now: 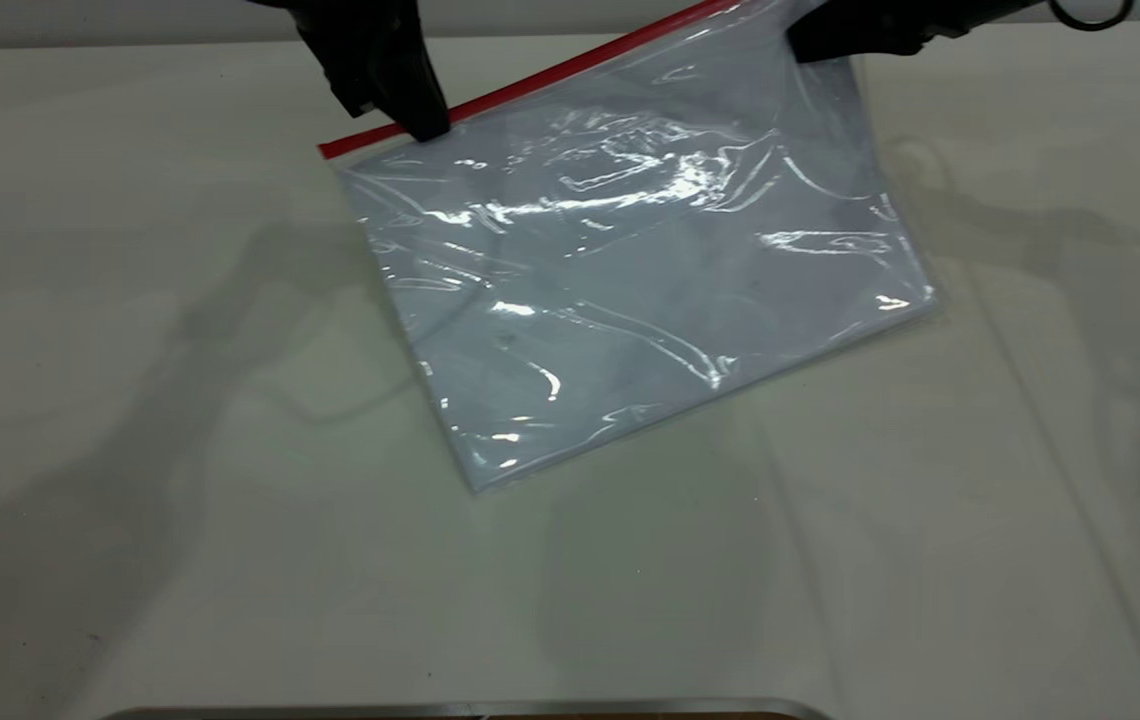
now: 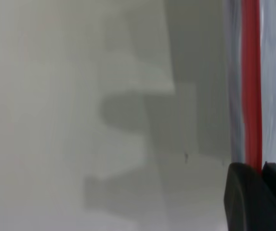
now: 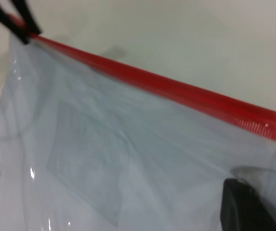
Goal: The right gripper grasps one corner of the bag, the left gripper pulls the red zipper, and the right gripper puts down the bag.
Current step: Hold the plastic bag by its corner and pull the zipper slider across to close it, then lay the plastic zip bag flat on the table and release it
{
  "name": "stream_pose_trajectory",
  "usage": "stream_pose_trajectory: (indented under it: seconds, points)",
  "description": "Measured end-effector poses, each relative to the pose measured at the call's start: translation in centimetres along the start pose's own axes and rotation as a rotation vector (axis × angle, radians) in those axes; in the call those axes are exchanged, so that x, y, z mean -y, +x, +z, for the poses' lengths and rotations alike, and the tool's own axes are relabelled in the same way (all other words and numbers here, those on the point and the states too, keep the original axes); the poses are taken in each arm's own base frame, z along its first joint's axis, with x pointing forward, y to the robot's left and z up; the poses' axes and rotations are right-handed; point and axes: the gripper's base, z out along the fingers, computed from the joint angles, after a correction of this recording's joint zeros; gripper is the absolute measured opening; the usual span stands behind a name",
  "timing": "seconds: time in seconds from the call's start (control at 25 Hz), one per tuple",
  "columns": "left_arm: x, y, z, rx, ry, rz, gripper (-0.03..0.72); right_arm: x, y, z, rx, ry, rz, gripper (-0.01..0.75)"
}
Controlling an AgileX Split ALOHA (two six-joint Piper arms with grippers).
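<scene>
Plastic, one bag (image 1: 630,290): left gripper (image 1: 422,128) pinches its red zipper (image 1: 530,82), right gripper (image 1: 810,45) clamps the corner; bare table (image 1: 130,450) beneath both.

Red zipper (image 1: 530,85) — clear bag (image 1: 630,290).

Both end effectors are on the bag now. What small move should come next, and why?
Probably the right end effector should lower its lifted corner and put the bag down. The left end effector pinches the red zipper close to its far end, so the pull looks nearly complete. Only the near edge of the bag rests on the table.
</scene>
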Motion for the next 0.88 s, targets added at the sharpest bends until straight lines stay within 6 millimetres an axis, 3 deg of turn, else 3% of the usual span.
stream_pose_trajectory:
  seconds: [0.36,0.52,0.68,0.88]
  points:
    - [-0.1,0.8,0.0,-0.088,-0.018,-0.082,0.055,1.4,0.7,-1.4,0.004,0.042,0.191,0.082]
    - [-0.1,0.8,0.0,-0.089,-0.016,-0.082,0.066,1.4,0.7,-1.4,0.005,0.041,0.205,0.132]
    - [-0.1,0.9,-0.1,-0.096,-0.009,-0.079,0.12,1.4,0.8,-1.5,0.008,0.031,0.228,0.295]
    - [0.0,1.0,-0.1,-0.103,-0.004,-0.12,0.298,1.4,0.9,-1.6,0.0,0.022,0.26,0.553]
